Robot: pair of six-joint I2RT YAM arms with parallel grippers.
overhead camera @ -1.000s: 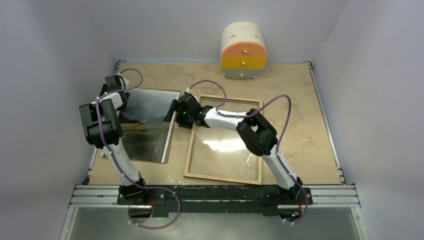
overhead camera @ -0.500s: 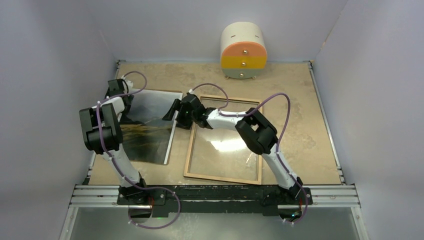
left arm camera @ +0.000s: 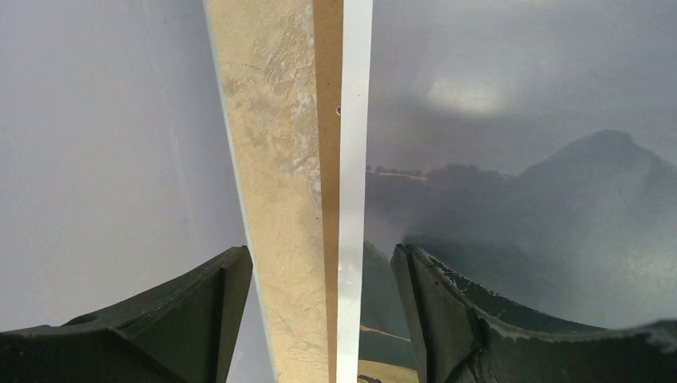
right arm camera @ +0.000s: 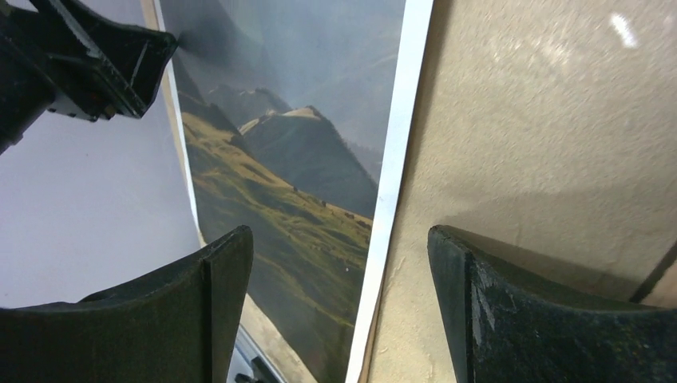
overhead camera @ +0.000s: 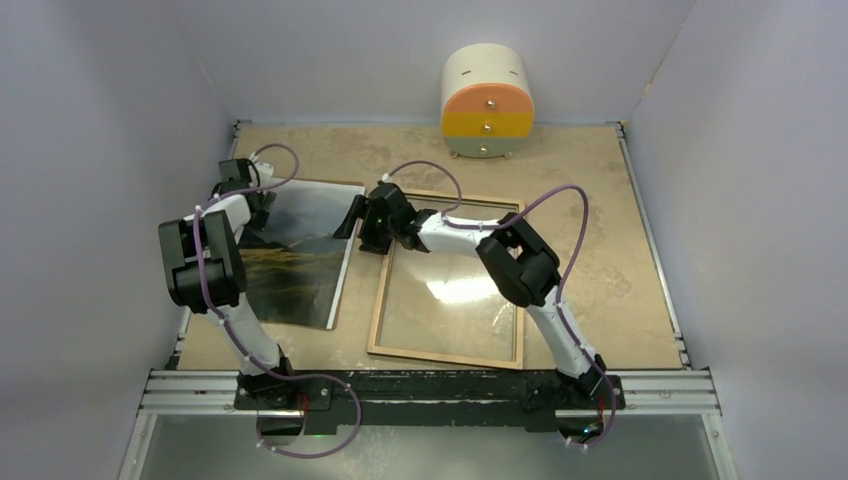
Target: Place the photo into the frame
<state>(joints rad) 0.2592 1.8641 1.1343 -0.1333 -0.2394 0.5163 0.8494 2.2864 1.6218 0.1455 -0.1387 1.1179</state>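
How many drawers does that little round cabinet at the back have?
3, stacked on the front of the cabinet: orange drawer on top, yellow drawer in the middle, grey-green drawer at the bottom. None looks hidden.

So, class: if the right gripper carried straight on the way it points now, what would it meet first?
Most likely the white-bordered edge of the large glossy landscape photo, lying straight ahead of the open right gripper. Depth is unclear; it might touch the beige tabletop beside it first.
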